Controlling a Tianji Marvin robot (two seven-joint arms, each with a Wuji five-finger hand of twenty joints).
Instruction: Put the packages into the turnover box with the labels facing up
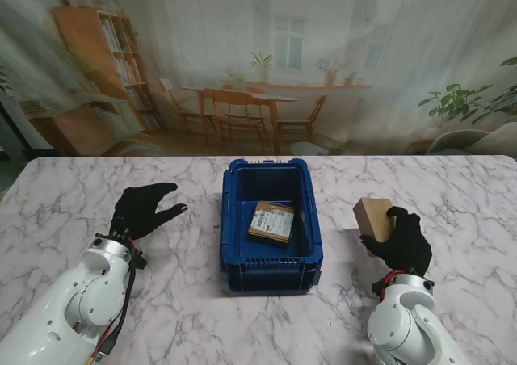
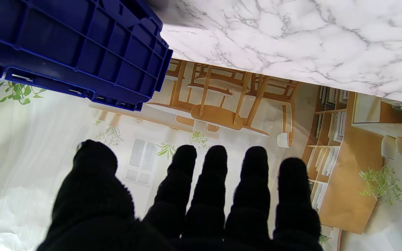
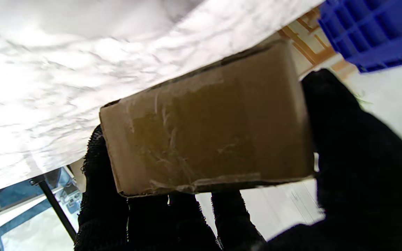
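Observation:
The blue turnover box (image 1: 233,220) stands at the table's middle, and a cardboard package (image 1: 272,221) lies inside it with its white label up. My right hand (image 1: 400,242), in a black glove, is shut on a second brown cardboard package (image 1: 371,215) to the right of the box. In the right wrist view this package (image 3: 208,132) takes up the middle of the frame, thumb on one side and fingers (image 3: 103,195) on the other; no label shows on its visible faces. My left hand (image 1: 141,208) hovers open to the left of the box, fingers (image 2: 218,181) spread.
The white marble table (image 1: 73,203) spreads to both sides of the box. A printed backdrop of a room (image 1: 258,66) rises behind the far edge. A corner of the blue box (image 2: 82,48) shows in the left wrist view.

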